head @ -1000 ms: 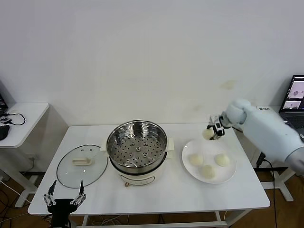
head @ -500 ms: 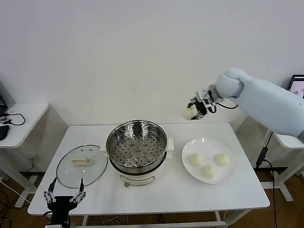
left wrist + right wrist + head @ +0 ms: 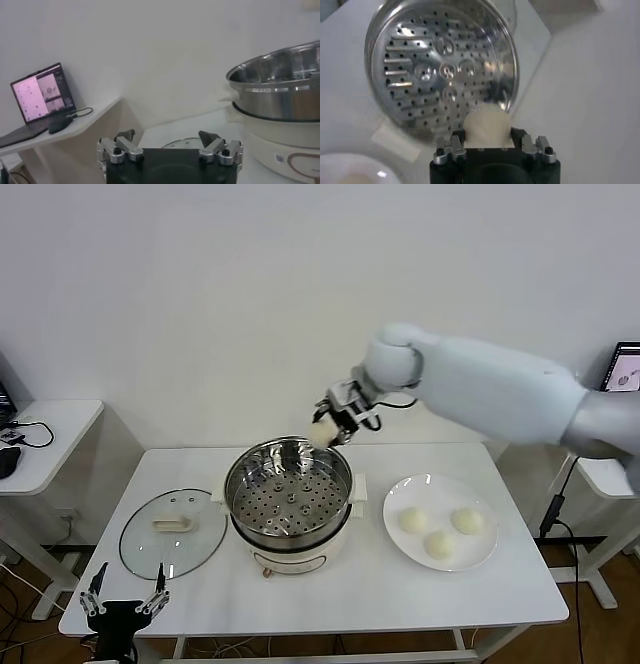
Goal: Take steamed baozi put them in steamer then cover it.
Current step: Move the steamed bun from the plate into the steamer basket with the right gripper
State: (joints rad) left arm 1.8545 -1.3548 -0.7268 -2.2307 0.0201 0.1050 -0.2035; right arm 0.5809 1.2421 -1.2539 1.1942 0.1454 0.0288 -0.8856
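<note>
I see the steamer [image 3: 289, 496] standing open, its perforated tray bare, so the way down into it is free. My right end effector [image 3: 330, 424] hangs above its far rim, clamped on a baozi [image 3: 322, 434]. The cover [image 3: 172, 531] lies flat just left, taking that stretch of surface [image 3: 370, 584]; the plate [image 3: 440, 524] occupies the right.

Lab or office: bare white desks [image 3: 60, 429], laptops [image 3: 42, 95].
</note>
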